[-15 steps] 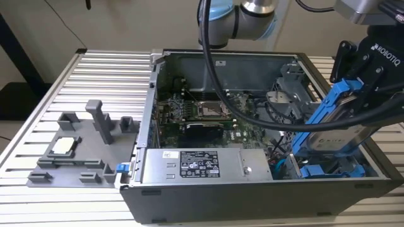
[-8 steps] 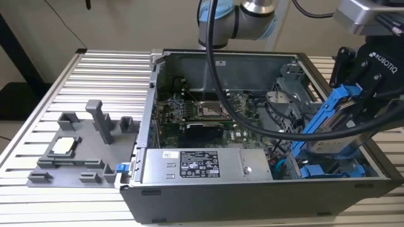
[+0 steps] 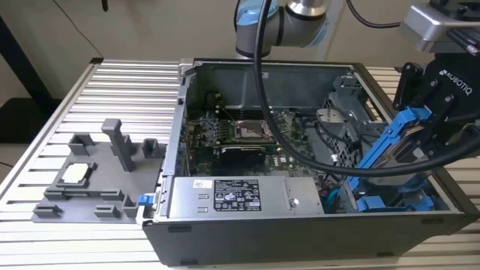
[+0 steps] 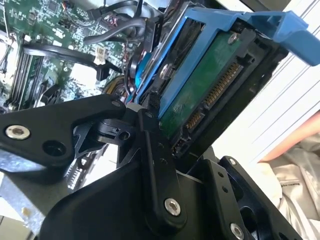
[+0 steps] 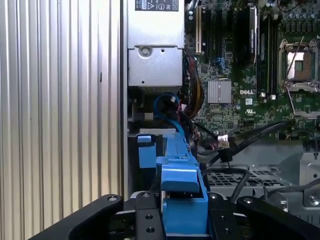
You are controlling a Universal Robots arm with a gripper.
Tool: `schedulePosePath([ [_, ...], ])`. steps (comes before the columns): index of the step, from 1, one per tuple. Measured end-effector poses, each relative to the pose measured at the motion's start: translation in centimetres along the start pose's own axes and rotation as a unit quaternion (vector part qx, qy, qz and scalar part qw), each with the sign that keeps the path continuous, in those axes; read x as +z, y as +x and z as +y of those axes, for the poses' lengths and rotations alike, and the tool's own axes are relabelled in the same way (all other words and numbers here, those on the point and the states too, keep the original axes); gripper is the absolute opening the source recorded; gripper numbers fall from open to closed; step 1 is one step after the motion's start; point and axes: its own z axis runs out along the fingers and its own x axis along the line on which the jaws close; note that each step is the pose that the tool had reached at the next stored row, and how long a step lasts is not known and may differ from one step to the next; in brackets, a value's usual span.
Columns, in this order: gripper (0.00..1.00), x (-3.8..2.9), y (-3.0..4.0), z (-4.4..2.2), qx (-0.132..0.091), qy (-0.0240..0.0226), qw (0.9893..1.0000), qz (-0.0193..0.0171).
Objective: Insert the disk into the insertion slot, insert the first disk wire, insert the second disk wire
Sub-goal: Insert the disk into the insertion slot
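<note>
I have the gripper (image 3: 424,135) over the front corner of the open case (image 3: 300,239), on the exterior view's right. Its 2 fingers (image 5: 146,220) are closed part-way, 1 on each side of the disk (image 3: 396,145), pressing on its blue carrier. In the first wrist view the carrier sits squarely between them.

The disk hangs tilted, lower end toward the slot (image 3: 394,203) and upper end leaning out toward the exterior view's right. It is above the slot, not seated; the slot's blue clips show beneath it. In the second wrist view I see the disk's green board and connector edge facing the camera.

Beside the slot lies the power supply (image 3: 232,197), with the motherboard (image 3: 240,135) behind it. A grey fixture (image 3: 98,169) stands on the ribbed tabletop (image 3: 127,90), right next to the case.
</note>
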Motion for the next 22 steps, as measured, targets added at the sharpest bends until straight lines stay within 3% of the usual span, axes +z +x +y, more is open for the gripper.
schedulePosePath([
  [4,0.33,0.41,0.01,-0.36,-0.002,-0.0001,1.0,-0.0004],
  [7,0.33,0.27,-0.02,-0.38,-0.002,-0.0002,1.0,-0.0004],
  [8,0.33,0.03,-0.02,-0.37,-0.002,-0.0007,1.0,-0.0018],
  [11,0.33,-1.34,-0.04,-0.33,-0.002,-0.0009,1.0,-0.0005],
  [13,0.33,-1.46,-0.04,-0.31,-0.002,-0.0001,1.0,-0.0008],
  [15,0.33,-1.49,-0.05,-0.17,-0.002,0.0044,1.0,-0.0004],
  [19,0.33,-1.36,-0.03,0.48,-0.002,0.0207,0.9998,-0.0006],
  [22,0.33,-1.05,-0.02,0.78,-0.002,0.0263,0.9997,-0.0008],
])
